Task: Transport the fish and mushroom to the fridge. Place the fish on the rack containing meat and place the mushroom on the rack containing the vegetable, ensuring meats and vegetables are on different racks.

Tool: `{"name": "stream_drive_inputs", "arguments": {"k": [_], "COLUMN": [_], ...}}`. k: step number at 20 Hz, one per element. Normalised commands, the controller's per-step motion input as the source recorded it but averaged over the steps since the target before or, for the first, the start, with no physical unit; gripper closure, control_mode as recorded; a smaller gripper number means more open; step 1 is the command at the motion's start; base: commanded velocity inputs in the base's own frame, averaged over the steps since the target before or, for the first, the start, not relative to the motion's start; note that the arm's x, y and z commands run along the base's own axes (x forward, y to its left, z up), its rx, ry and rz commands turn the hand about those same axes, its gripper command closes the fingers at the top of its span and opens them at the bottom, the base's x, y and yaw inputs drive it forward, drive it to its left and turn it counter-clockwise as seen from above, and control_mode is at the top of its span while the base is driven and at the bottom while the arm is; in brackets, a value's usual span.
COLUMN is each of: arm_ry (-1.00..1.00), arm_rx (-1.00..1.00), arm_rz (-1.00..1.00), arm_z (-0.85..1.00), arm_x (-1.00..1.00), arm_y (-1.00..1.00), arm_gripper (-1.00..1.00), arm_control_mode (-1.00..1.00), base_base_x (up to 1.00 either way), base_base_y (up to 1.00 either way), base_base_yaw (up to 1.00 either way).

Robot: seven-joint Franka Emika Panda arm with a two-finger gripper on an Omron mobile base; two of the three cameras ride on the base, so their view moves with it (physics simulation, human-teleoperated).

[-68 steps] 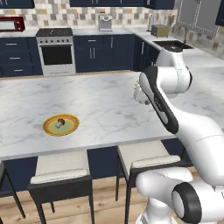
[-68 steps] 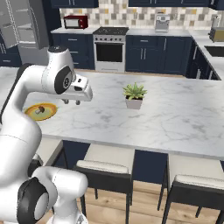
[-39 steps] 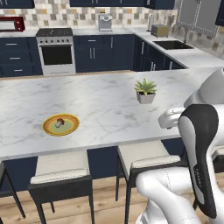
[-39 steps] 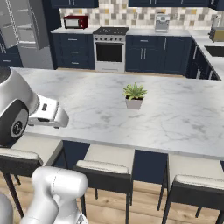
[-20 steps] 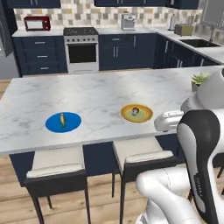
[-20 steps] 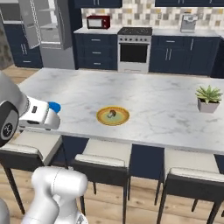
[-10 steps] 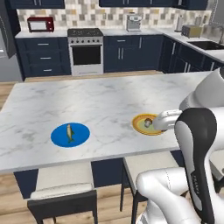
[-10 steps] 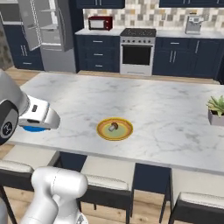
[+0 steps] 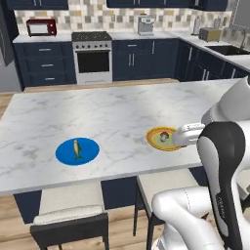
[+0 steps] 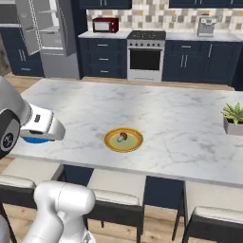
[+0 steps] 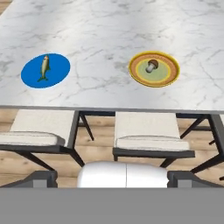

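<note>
Marble, white with grey veining, is forming the broad island counter (image 9: 112,112) on which both of the task's things are lying: the fish (image 11: 44,67), slim and yellowish-green, is resting flat on a round blue plate (image 9: 66,155), and the mushroom (image 11: 152,66), a small brown cap on a pale stub of stem, is sitting in the middle of a yellow plate (image 10: 111,143) with an orange rim, well apart from the fish. Nothing is being carried: judging by how things lie, the job is at its very opening, with the robot lining itself up at the stool side of the island ahead of a first pick. The gripper is standing with its jaws spread as wide as they go, holding nothing. The next move is likely calling for a reach out over the counter edge and down onto one item; the fish looks thin and flat, so it may be needing a low, careful pinch. The fridge (image 10: 50,35), grey and open-doored, is waiting beyond the island's far end.
</note>
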Motion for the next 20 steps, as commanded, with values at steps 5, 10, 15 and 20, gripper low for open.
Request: {"name": "stream_drive_inputs", "arguments": {"k": [5, 10, 15, 20], "arm_ry": [0.00, 0.00, 0.01, 0.03], "arm_rx": [0.00, 0.00, 0.00, 0.00], "arm_rz": [0.00, 0.00, -0.03, -0.07], "arm_z": [0.00, 0.00, -0.01, -0.16], "arm_x": [0.00, 0.00, 0.16, 0.62], "arm_y": [0.00, 0.00, -0.01, -0.21], "arm_gripper": [-1.00, -1.00, -1.00, -1.00], "arm_control_mode": [1.00, 1.00, -1.00, -1.00], "base_base_x": [0.77, 0.52, 0.42, 0.00], "base_base_y": [-0.01, -0.02, -0.01, 0.00], "base_base_yaw": [-0.35, -0.41, -0.30, 0.00]}}
